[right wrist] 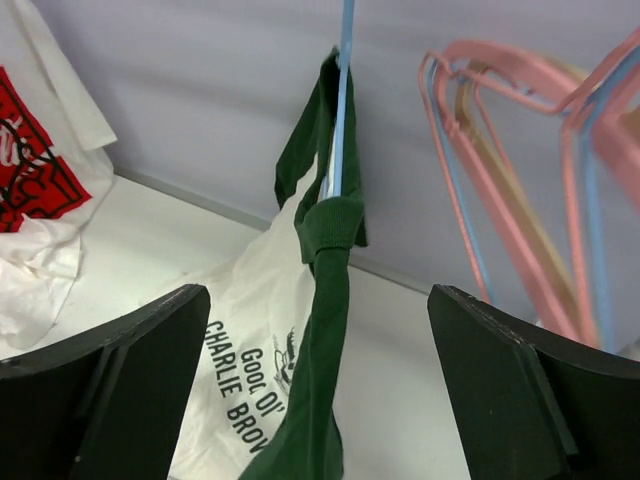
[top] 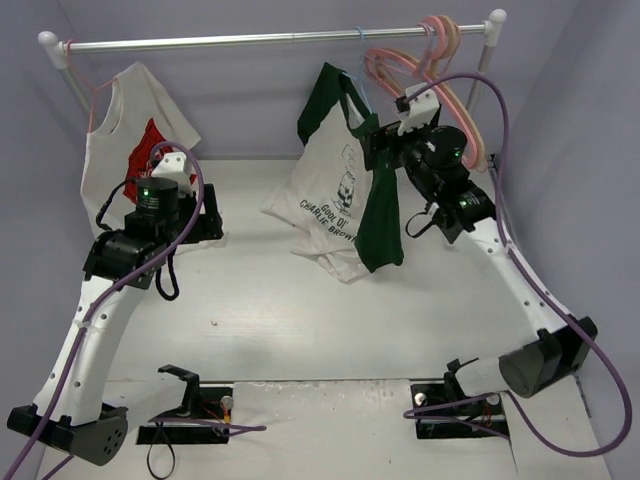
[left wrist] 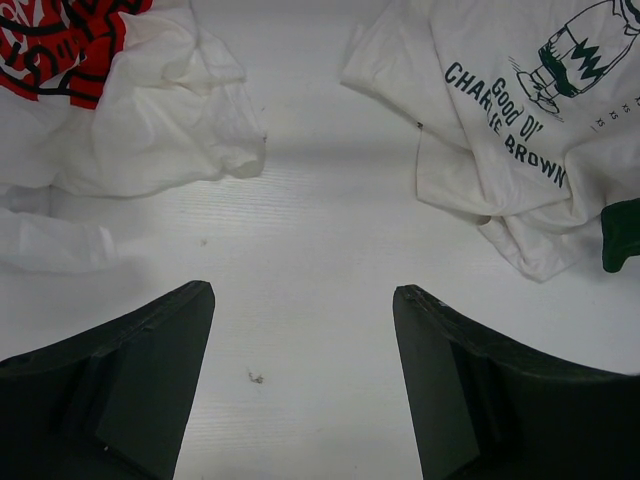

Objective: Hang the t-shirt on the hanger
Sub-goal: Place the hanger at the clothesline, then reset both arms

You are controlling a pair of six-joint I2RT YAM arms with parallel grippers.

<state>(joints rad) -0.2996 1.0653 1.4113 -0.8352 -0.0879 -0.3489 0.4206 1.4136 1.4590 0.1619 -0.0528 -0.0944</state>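
Note:
The t-shirt (top: 335,190), white with dark green sleeves and a cartoon print, hangs bunched from the light-blue hanger (top: 363,88) on the rail, and its lower part lies on the table. In the right wrist view the hanger wire (right wrist: 343,100) runs down into the green collar, and a green sleeve (right wrist: 325,330) hangs twisted below it. My right gripper (top: 374,150) is open and empty, just beside that sleeve (right wrist: 318,295). My left gripper (top: 203,222) is open and empty (left wrist: 303,290) over bare table, left of the t-shirt's hem (left wrist: 520,100).
A white shirt with a red graphic (top: 125,140) hangs at the rail's left end, with its hem on the table (left wrist: 150,110). Pink and peach hangers (top: 440,60) hang at the rail's right end, close behind my right gripper (right wrist: 520,200). The rail (top: 250,40) spans the back.

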